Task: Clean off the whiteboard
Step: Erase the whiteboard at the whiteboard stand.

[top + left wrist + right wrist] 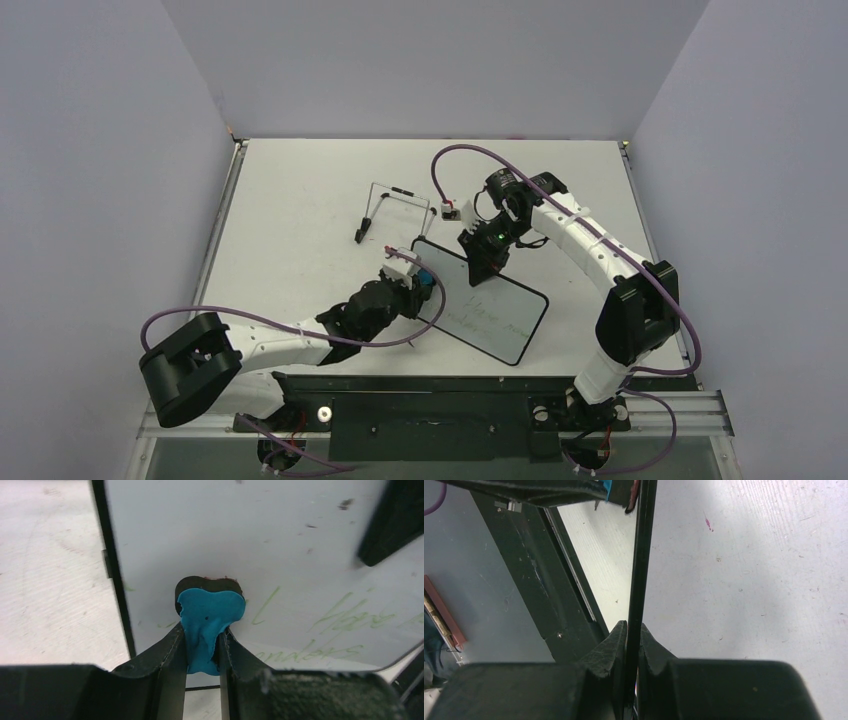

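- The left fingers (175,645) fill the bottom of the left wrist view, closed tight on a blue eraser (210,612) so that its soft body bulges out above the tips.
- The eraser's dark pad sits against the face of the whiteboard (225,530), just inside the left side of the black frame.
- Green handwriting (350,615) runs across the whiteboard to the right of the eraser and below it. A few dark specks mark the white area above.
- In the right wrist view the right fingers (616,647) pinch the whiteboard's thin black edge (640,580), one on each face, with the whiteboard seen edge-on.
- From above, the whiteboard (500,310) is at the middle of the counter (300,200), set askew between the two arms. The right fingers (483,268) are at its far long edge and the left fingers (410,272) at its left end with the eraser (427,281).
- I cannot tell whether its near edge rests on the counter.
- A silver wire stand (390,205) with black feet sits farther back on the counter, apart from the whiteboard.
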You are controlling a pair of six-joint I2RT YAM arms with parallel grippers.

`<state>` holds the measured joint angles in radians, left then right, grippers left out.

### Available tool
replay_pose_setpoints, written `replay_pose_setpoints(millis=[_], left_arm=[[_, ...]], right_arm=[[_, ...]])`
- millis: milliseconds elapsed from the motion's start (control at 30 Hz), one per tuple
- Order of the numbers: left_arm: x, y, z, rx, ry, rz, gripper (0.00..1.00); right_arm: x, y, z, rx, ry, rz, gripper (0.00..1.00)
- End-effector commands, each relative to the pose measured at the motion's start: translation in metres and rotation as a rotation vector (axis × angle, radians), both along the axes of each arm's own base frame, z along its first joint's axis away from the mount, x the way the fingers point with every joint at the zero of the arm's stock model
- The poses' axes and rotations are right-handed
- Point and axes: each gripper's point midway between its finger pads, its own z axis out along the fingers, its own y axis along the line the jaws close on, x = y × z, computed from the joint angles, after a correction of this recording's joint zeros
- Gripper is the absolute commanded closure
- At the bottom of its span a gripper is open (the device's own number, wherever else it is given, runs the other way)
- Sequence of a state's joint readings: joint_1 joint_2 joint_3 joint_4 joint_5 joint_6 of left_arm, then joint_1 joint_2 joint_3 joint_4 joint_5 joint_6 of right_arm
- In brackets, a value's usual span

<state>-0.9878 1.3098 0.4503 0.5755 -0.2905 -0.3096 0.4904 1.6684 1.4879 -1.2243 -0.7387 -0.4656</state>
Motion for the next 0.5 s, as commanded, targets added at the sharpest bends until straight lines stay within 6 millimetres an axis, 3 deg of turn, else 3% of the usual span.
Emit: replay_pose_setpoints(millis=[0,133,233,300,467], left_arm=[[0.028,0.046,-0.01,0.074,0.001,0.303,1.0],[0.033,0.057,-0.014,0.107,0.003,0.369,1.0],[0.031,0.049,-0.016,0.119,0.001,0.325,1.0],[0.023,0.025,-0.005,0.052,-0.03,0.198,1.0],[0.003,-0.012,0.006,0.023,-0.078,-0.013,1.0]], right_arm=[[-0.026,0.023,0.023,0.152,0.046,0.096,1.0],[-0.026,0.023,0.022,0.151,0.048,0.096,1.0],[-0.026,0.023,0.023,0.152,0.047,0.096,1.0],[-0.028,0.023,0.023,0.153,0.051,0.098,1.0],[-0.029,0.024,0.022,0.157,0.06,0.104,1.0]])
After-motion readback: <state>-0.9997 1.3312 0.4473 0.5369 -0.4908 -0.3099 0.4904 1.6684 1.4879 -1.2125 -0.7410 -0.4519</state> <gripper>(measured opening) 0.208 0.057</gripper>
